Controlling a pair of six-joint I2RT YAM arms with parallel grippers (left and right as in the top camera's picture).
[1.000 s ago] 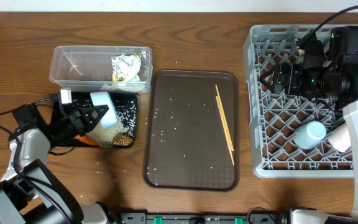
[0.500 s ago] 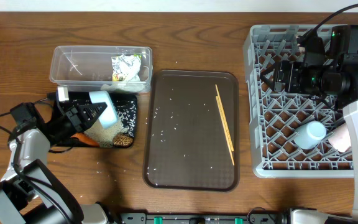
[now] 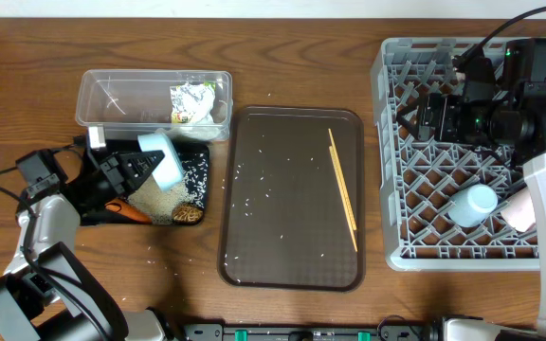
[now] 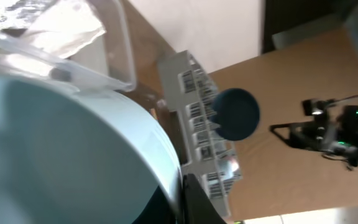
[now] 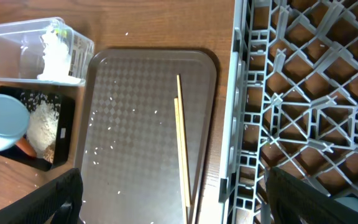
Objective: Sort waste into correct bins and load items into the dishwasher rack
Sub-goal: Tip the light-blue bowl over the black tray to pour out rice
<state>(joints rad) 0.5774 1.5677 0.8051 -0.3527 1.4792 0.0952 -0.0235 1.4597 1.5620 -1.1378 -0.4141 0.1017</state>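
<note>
My left gripper (image 3: pixel 140 173) is shut on the light blue cup (image 3: pixel 163 159) and holds it tilted over the black tray (image 3: pixel 200 161). The cup fills the lower left of the left wrist view (image 4: pixel 61 162). The tray holds a pile of white rice (image 3: pixel 154 199), a carrot (image 3: pixel 131 213) and a brown lump (image 3: pixel 189 214). The clear tub (image 3: pixel 102 104) behind it holds the wrapper (image 3: pixel 193 98) and a white napkin (image 5: pixel 55 53). The chopsticks (image 3: pixel 342 189) lie on the brown serving tray (image 3: pixel 282 256). My right gripper (image 5: pixel 173 186) is open and empty above the rack's (image 3: pixel 396 189) left edge.
A whitish vessel (image 3: pixel 472 204) and a pink cup (image 3: pixel 519 214) sit in the rack's front right. A dark blue dish (image 4: pixel 235 115) shows at the rack in the left wrist view. Loose rice grains are scattered on the serving tray. Cables trail by the left arm.
The left gripper has shifted the light blue cup slightly to the right over the black tray and tipped it a little more. The right arm has barely moved.
</note>
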